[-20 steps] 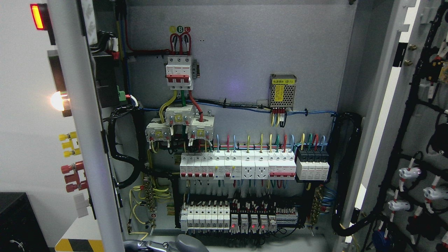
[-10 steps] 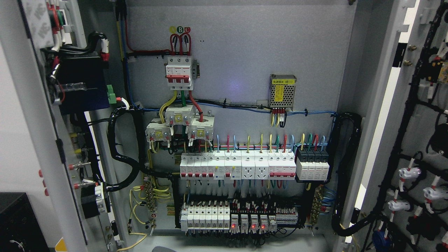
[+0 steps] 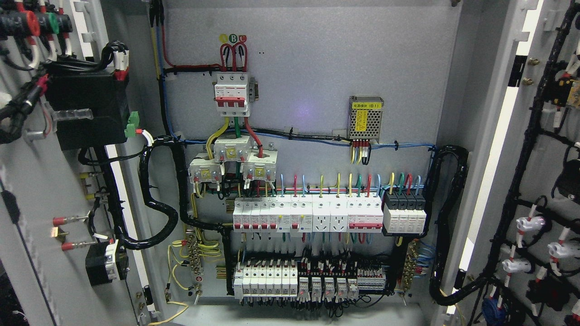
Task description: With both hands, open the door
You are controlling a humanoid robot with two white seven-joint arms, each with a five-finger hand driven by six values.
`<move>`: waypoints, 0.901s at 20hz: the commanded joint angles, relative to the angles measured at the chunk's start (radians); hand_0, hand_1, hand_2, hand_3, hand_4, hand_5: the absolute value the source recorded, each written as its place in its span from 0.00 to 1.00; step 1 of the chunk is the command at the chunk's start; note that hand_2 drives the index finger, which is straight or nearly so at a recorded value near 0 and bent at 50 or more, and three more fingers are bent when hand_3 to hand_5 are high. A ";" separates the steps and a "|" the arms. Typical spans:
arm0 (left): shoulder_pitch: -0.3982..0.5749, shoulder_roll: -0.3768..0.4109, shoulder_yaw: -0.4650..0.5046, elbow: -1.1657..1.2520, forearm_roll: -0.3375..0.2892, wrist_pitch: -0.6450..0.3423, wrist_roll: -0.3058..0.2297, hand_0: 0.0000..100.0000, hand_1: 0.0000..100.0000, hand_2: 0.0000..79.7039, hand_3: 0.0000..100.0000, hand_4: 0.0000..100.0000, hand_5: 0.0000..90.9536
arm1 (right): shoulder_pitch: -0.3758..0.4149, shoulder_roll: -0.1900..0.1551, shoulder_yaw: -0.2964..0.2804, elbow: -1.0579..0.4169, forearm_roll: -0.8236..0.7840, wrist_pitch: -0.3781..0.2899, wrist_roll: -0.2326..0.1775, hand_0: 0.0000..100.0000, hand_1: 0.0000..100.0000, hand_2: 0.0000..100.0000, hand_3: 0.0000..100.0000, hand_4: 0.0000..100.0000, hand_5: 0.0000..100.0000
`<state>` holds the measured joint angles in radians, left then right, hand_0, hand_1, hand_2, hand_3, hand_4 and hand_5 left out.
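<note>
- The left door stood swung wide at the left edge of the cabinet, its grey painted metal inner face turned to the camera.
- That face carried a boxy black module, a smaller black block lower down, and red-capped terminals.
- A thick ribbed black cable bundle looped from the door into the cabinet; pushing the door further could, I judge, strain it or tug plugs loose.
- The back panel was flat matt grey sheet metal.
- On it sat a white three-pole breaker with red, green and yellow wires, glossy plastic and blocky.
- Below ran a row of white breakers and sockets, then a lower row of small white and black units.
- A small perforated metal box with a yellow label sat right of centre.
- The right door stood open at the right edge, strung with black cables and white connectors.
- Neither robot hand showed, so I could not tell whether either was released, clenched or grasping.
- With live wiring exposed, a stray reach inward could snag wires.
</note>
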<state>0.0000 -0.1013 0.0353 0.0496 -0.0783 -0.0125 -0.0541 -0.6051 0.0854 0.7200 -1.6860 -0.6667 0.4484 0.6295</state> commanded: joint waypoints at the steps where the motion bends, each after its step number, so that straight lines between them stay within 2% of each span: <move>1: 0.020 0.000 0.000 -0.001 0.000 -0.001 0.000 0.00 0.00 0.00 0.00 0.00 0.00 | -0.038 0.053 0.036 0.057 0.002 0.003 -0.001 0.00 0.00 0.00 0.00 0.00 0.00; 6: 0.021 0.000 0.000 0.001 0.000 0.000 0.000 0.00 0.00 0.00 0.00 0.00 0.00 | -0.039 0.053 0.064 0.055 0.004 0.003 -0.001 0.00 0.00 0.00 0.00 0.00 0.00; 9: 0.021 0.000 0.000 0.001 0.000 0.000 0.000 0.00 0.00 0.00 0.00 0.00 0.00 | -0.032 0.039 0.035 0.063 0.004 0.003 -0.001 0.00 0.00 0.00 0.00 0.00 0.00; 13: 0.021 0.000 0.000 -0.001 0.000 0.000 0.000 0.00 0.00 0.00 0.00 0.00 0.00 | 0.021 -0.002 -0.111 0.065 0.002 -0.002 -0.001 0.00 0.00 0.00 0.00 0.00 0.00; 16: 0.021 0.000 0.000 0.001 0.000 0.000 0.000 0.00 0.00 0.00 0.00 0.00 0.00 | 0.085 -0.087 -0.215 0.061 0.001 -0.010 -0.001 0.00 0.00 0.00 0.00 0.00 0.00; 18: 0.021 0.000 0.000 -0.001 0.000 0.000 0.000 0.00 0.00 0.00 0.00 0.00 0.00 | 0.139 -0.125 -0.301 0.054 0.001 -0.014 -0.001 0.00 0.00 0.00 0.00 0.00 0.00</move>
<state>0.0000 -0.1012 0.0353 0.0496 -0.0782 -0.0119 -0.0541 -0.5617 0.0745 0.6485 -1.6374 -0.6646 0.4400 0.6292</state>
